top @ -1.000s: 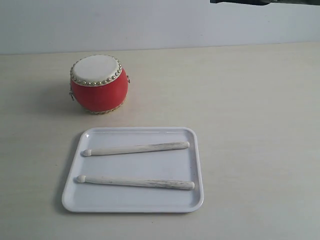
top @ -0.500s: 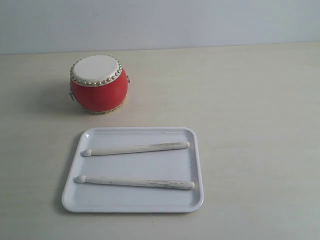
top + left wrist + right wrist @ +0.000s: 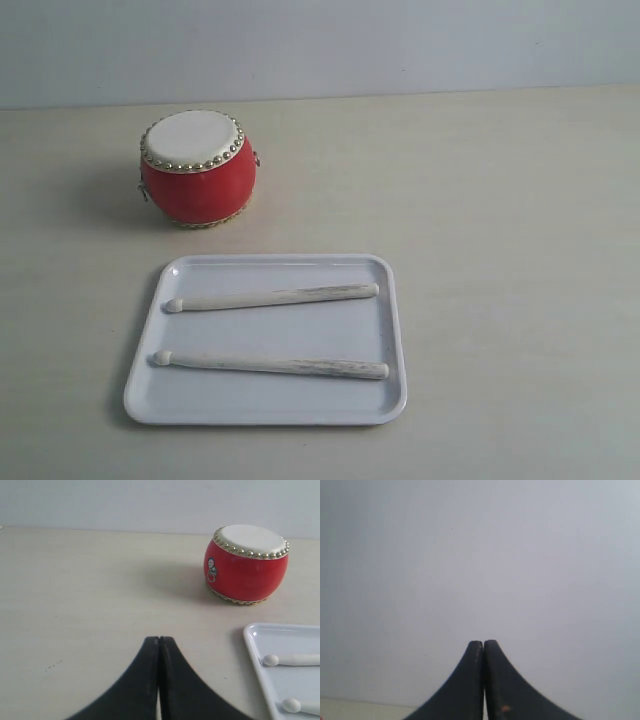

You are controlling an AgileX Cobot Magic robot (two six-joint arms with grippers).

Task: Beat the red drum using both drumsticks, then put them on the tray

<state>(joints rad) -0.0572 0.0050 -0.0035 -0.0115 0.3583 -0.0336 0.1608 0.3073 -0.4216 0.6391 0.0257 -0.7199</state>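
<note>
Drumsticks point(image 3: 272, 297) pale speckled wood on smooth white tray point(image 3: 280, 402) | left gripper point(image 3: 159, 645), right gripper point(image 3: 483, 647) pressed together

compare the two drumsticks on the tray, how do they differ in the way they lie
The far drumstick lies closer to the red drum; the near drumstick lies toward the tray's front rim. In the exterior view the far drumstick slants away toward its right end, while the near drumstick slants slightly the other way, so the gap between them widens rightward. Both lie flat inside the tray, rounded tips pointing left.
</note>
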